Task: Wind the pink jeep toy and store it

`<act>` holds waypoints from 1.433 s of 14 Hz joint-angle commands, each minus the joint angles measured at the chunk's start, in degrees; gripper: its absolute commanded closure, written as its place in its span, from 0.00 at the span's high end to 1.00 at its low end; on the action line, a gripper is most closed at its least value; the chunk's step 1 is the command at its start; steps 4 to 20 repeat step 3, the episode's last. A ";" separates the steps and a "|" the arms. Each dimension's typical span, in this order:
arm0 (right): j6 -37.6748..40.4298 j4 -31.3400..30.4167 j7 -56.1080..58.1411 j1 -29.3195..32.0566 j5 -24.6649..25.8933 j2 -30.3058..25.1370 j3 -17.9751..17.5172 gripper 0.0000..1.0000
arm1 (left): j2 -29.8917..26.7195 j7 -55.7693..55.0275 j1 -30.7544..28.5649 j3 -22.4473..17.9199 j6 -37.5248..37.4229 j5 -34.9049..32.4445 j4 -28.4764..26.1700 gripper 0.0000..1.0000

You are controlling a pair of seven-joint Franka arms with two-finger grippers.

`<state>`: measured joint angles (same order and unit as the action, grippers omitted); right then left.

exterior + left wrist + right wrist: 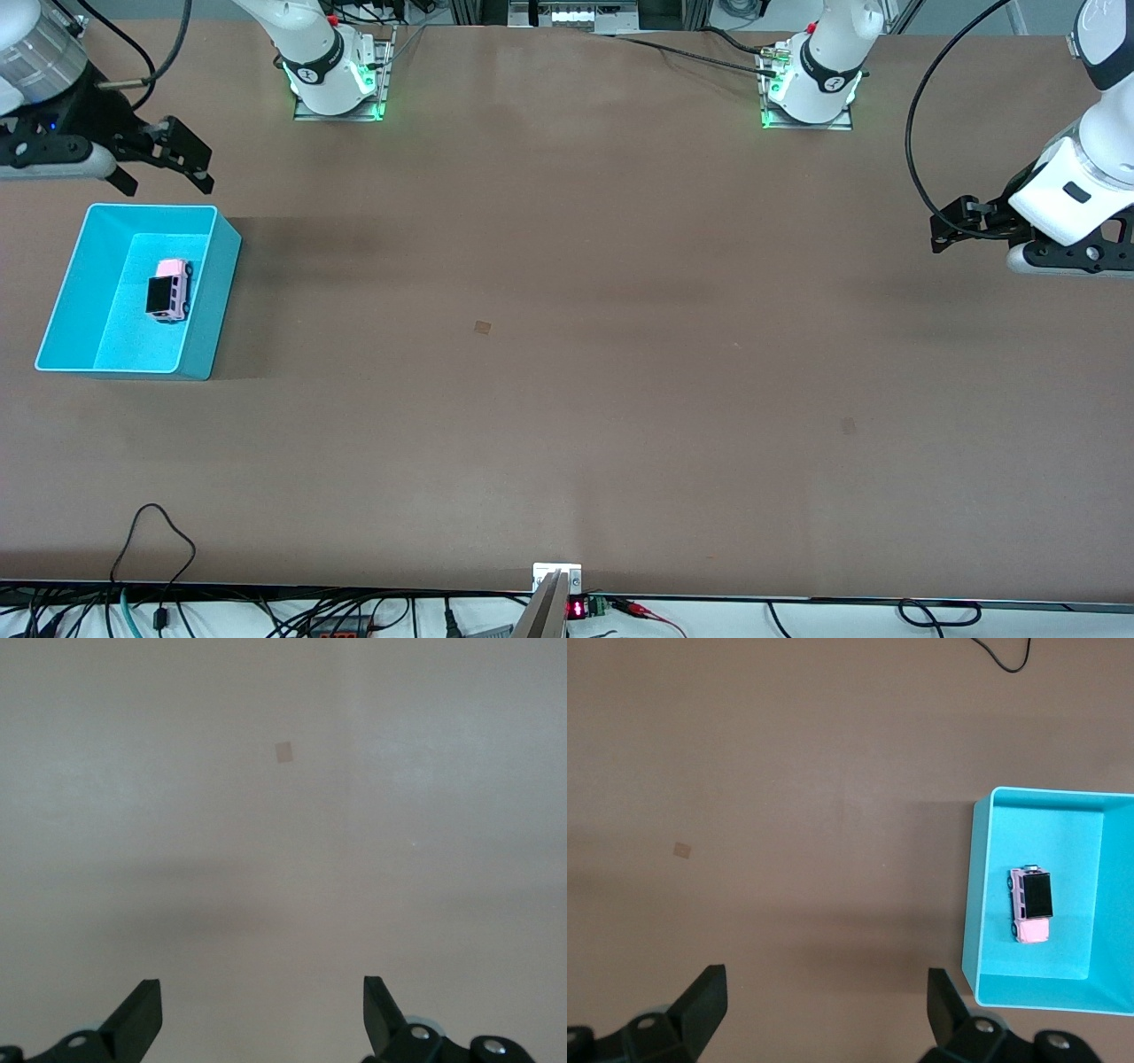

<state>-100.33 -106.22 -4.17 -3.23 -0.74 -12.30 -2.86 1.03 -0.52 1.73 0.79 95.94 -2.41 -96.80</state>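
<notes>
The pink jeep toy point(169, 290) stands on its wheels inside the turquoise bin point(206, 306) at the right arm's end of the table. It also shows in the right wrist view point(1032, 904), inside the bin point(972, 904). My right gripper point(168, 164) is open and empty, up in the air just past the bin's edge that lies toward the robots' bases; its fingertips point(709, 992) frame bare table. My left gripper point(950, 232) is open and empty, held over the left arm's end of the table, over bare table in its wrist view point(263, 1010).
A small tan patch point(482, 328) lies flat on the brown table near the middle. Cables point(155, 540) and a small device point(556, 594) sit along the table edge nearest the front camera. The arm bases point(337, 80) stand along the edge farthest from it.
</notes>
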 commanded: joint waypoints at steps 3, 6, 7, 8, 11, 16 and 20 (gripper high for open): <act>1.28 3.39 -0.75 0.33 -0.75 0.61 0.83 1.00 | -0.06 -0.01 -0.06 0.18 -1.19 0.22 1.18 1.00; 1.28 3.39 -0.75 0.33 -0.75 0.61 0.83 1.00 | -0.06 -0.01 -0.06 0.18 -1.19 0.22 1.18 1.00; 1.28 3.39 -0.75 0.33 -0.75 0.61 0.83 1.00 | -0.06 -0.01 -0.06 0.18 -1.19 0.22 1.18 1.00; 1.28 3.39 -0.75 0.33 -0.75 0.61 0.83 1.00 | -0.06 -0.01 -0.06 0.18 -1.19 0.22 1.18 1.00; 1.28 3.39 -0.75 0.33 -0.75 0.61 0.83 1.00 | -0.06 -0.01 -0.06 0.18 -1.19 0.22 1.18 1.00; 1.28 3.39 -0.75 0.33 -0.75 0.61 0.83 1.00 | -0.06 -0.01 -0.06 0.18 -1.19 0.22 1.18 1.00; 1.28 3.39 -0.75 0.33 -0.75 0.61 0.83 1.00 | -0.06 -0.01 -0.06 0.18 -1.19 0.22 1.18 1.00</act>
